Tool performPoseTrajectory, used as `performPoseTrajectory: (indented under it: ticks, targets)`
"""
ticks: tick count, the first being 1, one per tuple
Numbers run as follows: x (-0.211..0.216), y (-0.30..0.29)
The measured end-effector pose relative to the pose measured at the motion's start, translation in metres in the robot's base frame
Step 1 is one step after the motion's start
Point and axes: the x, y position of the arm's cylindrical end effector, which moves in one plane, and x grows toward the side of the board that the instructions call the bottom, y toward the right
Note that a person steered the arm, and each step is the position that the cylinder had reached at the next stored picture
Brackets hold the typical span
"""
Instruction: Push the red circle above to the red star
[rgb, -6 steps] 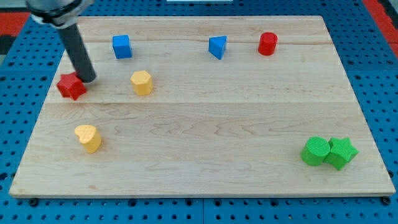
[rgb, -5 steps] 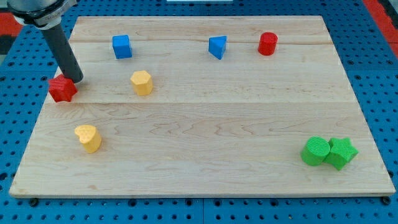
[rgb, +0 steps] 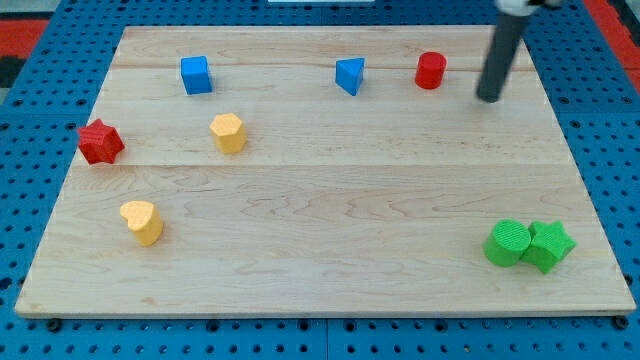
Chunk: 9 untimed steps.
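Arm: only the dark rod (rgb: 499, 55) shows, entering from the view's top edge at upper right. It leans slightly, upper part toward the view's right, lower end toward the left. My tip (rgb: 488, 98) sits low against the wooden surface, in the upper right part of the view. The rest of the arm is out of frame.

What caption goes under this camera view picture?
My tip is moving just right of the red circle; the red star sits far left.
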Motion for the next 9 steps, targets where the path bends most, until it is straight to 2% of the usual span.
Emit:
performPoseTrajectory:
  ticks: [1,2,3,4,5,6,7,8,9]
  targets:
    - [-0.053,0.015]
    - [-0.076,-0.031]
    - [-0.069,-0.109]
    - [-0.036,-0.147]
    - [-0.022,-0.146]
    - [-0.04,-0.132]
    - [-0.068,-0.099]
    - [-0.071,-0.05]
    - [-0.036,-0.044]
